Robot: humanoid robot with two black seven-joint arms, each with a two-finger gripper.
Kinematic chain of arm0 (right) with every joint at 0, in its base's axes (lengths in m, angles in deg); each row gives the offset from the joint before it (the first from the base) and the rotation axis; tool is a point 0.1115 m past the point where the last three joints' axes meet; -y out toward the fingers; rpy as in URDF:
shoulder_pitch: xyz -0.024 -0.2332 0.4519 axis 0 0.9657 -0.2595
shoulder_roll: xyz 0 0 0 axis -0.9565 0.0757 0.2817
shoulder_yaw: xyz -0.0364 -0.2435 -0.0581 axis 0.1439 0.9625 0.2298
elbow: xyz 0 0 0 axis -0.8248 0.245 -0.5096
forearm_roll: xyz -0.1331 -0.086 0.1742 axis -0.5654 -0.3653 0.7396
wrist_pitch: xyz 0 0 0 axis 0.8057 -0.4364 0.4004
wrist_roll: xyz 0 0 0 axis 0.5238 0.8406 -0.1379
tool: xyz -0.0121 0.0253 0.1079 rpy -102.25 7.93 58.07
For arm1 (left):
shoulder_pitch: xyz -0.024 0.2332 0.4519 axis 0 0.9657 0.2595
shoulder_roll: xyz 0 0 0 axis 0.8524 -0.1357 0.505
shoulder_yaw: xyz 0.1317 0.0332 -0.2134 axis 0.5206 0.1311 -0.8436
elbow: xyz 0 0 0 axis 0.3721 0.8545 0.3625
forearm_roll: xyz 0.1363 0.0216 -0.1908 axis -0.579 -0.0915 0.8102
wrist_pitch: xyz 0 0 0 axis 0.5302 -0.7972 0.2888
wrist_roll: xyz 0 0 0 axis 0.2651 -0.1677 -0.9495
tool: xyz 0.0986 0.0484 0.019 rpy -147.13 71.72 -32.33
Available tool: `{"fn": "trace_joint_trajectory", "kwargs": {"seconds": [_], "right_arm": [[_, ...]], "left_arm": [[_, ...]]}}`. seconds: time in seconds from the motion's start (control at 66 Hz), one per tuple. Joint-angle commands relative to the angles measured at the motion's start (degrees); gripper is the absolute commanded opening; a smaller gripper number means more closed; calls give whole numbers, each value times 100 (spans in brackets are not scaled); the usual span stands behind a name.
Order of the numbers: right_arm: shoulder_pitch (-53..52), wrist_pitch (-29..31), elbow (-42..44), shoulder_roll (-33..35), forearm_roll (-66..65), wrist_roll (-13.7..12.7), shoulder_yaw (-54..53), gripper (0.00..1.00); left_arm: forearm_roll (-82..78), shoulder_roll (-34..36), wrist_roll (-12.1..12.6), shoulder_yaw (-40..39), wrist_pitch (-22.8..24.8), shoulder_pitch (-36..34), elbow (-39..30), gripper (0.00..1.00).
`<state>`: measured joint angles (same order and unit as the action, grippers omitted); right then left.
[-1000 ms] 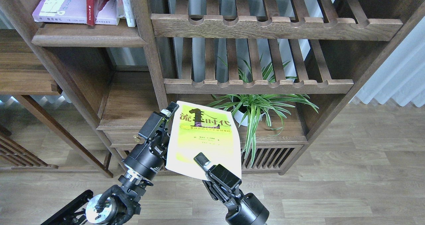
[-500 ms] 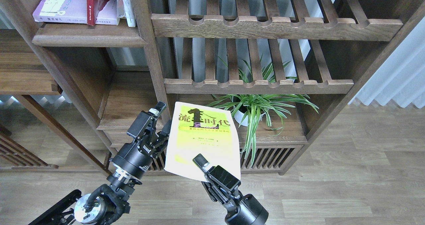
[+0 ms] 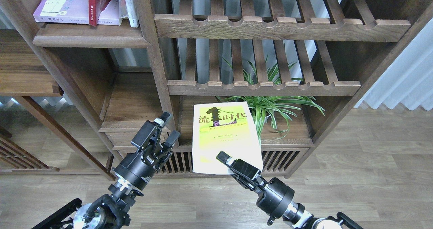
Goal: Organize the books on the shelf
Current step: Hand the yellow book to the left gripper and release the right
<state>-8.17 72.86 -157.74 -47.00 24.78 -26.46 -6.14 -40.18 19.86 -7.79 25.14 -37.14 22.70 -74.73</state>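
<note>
Spider plant [image 3: 270, 107] sits right behind our yellow-green book [image 3: 225, 137], held face-up by our right gripper [image 3: 227, 164], title end toward the bookcase, while our left gripper [image 3: 165, 127] hangs with jaws wide.

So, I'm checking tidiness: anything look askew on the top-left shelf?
Yes. The lavender book lies flat on the shelf while the red book stands over it; the yellow book is off the shelf, in the right gripper.

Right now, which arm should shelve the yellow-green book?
Right. The right gripper is shut on the yellow-green book's lower edge, holding it up before the bookcase. The left gripper is open, empty and apart from the book.
</note>
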Motion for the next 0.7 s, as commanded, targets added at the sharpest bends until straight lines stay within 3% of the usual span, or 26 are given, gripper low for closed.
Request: {"fn": "trace_joint_trajectory", "kwargs": {"seconds": [0.0,0.197,0.682], "right_arm": [[35,-1,1,176,14,-52,83,7],[35,-1,1,220,14,-166,347,7],[17,-1,-8,70,5,-166,866,6]], "left_arm": [[23,310,-1,192,-1,39,1,99],[76,512,8,517,-1,-5,1,99],[76,319,-1,1036,-1,303,1,99]]}}
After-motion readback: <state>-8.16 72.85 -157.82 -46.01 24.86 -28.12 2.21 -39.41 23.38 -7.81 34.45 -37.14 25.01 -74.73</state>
